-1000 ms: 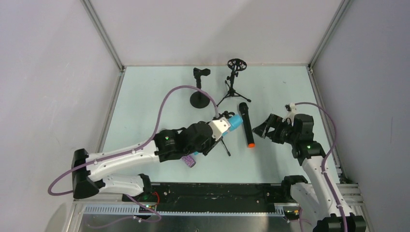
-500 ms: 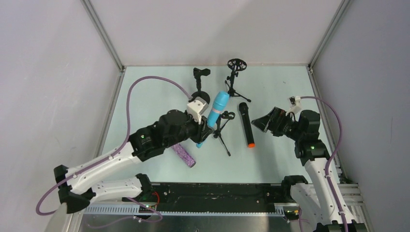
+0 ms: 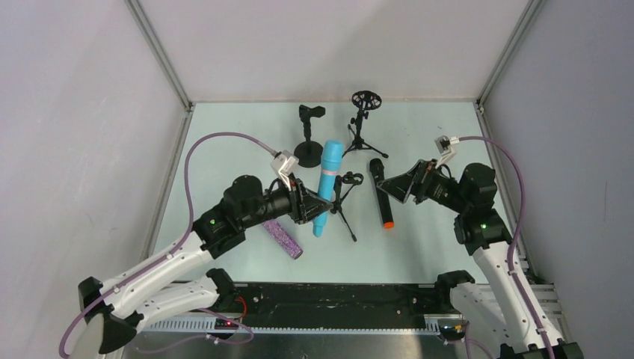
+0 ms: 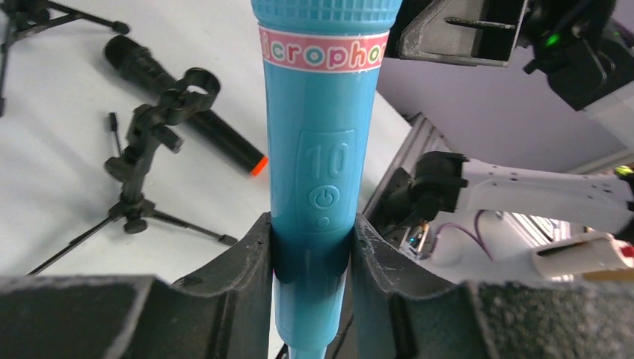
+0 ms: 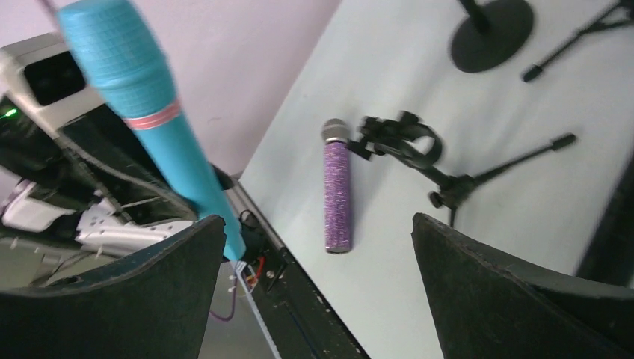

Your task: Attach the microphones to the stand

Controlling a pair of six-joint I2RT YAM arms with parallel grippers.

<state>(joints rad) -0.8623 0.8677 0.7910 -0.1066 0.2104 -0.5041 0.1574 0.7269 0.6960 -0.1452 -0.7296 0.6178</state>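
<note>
**One mic lifted, none mounted yet**

**Top view.** The left gripper (image 3: 310, 207) is clamped on the lower handle of the turquoise mic (image 3: 329, 168). The mic's head points toward the back of the table. It hangs just beside the clip tripod (image 3: 345, 196) and near the round-base stand (image 3: 309, 152). The black mic (image 3: 381, 193) lies flat to the right of that tripod. The purple mic (image 3: 282, 238) lies flat beside the left wrist. The ring tripod (image 3: 365, 105) at the back holds nothing, and neither do the other two stands. By my reading, one pick-up is done and all three mountings are left. The right gripper (image 3: 398, 191) stands wide apart and empty, just right of the black mic.

**Left wrist.** Both pads press the turquoise mic (image 4: 321, 149) below its power button, and its tail pokes out beneath them. The clip tripod (image 4: 161, 123) sits off to the left, apart from the mic. Its clip is empty, and the black mic (image 4: 187, 112) lies behind it.

**Right wrist.** Nothing sits between the spread fingers. The purple mic (image 5: 336, 194) lies below on the table, its silver head well apart from the clip (image 5: 404, 142), though it looks close in this view. The turquoise mic (image 5: 142, 112) rises tilted at the left.
</note>
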